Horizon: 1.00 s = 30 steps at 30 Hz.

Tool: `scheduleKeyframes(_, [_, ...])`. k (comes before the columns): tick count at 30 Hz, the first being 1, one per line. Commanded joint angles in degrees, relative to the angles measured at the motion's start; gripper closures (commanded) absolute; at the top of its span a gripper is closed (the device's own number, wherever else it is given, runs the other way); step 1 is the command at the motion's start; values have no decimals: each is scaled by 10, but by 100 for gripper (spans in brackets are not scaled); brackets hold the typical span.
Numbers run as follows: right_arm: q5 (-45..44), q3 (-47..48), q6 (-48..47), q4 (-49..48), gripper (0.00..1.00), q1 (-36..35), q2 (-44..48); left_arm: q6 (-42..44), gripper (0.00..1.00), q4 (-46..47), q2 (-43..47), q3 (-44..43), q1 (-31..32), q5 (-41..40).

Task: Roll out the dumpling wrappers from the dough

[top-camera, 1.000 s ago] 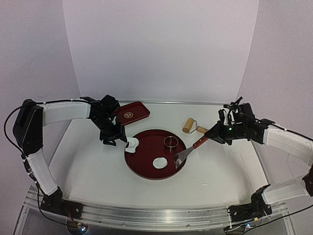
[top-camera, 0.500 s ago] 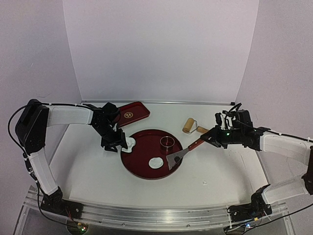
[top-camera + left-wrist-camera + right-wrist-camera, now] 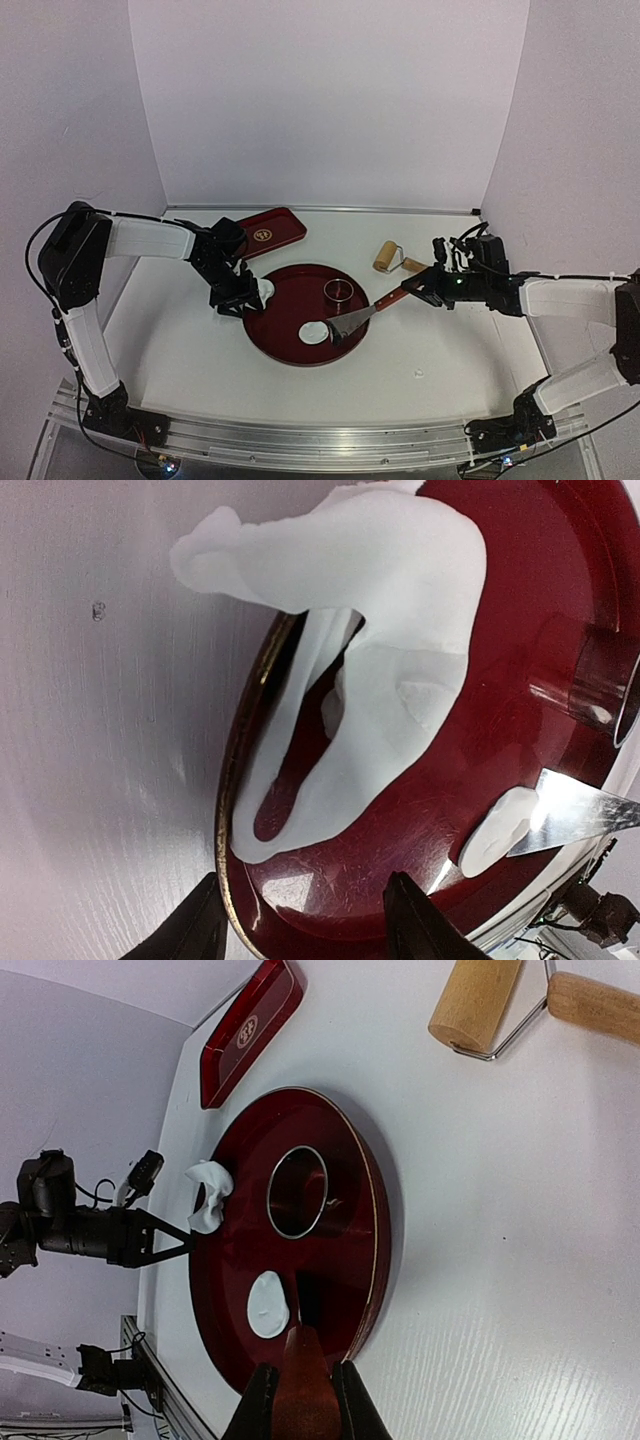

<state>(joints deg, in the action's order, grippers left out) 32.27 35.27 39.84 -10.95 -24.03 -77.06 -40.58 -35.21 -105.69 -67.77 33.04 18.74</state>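
White desk and bare white walls frame our work, with the round red tray lying between our two sets of jaws. Our right gripper has its jaws clamped narrow on the handle of the spatula. Over the last second it has dropped and slid inward. The blade, which stood apart from the dumpling wrapper, now touches its edge, straight out beyond the jaw tips. The ring cutter sits just beside the blade, apart from it.

Our left gripper has come down too. Its jaws stand moderately wide and hold nothing, one finger outside the tray's rim and one over the tray. The dough, a crumpled scrap draped over that rim, lies just ahead of them.

We judge that one wrapper is cut and ready to be lifted off. The scrap waits to be gathered and rolled again with the rolling pin, which lies off the tray near the right jaws.
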Motion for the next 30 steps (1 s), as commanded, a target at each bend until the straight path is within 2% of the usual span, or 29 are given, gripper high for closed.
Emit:
scheduleKeyframes(1, [-48,-35,-14,-11,100,-3,-42,-1,47,15,-8,0,-1,23])
scheduleKeyframes(17, [-29,-52,-7,-73,100,-2,-108,13,50,11,-18,-14,-1,50])
scheduleKeyframes(30, [-20,38,-4,-105,100,-62,-229,22,54,10,-15,-14,-1,58])
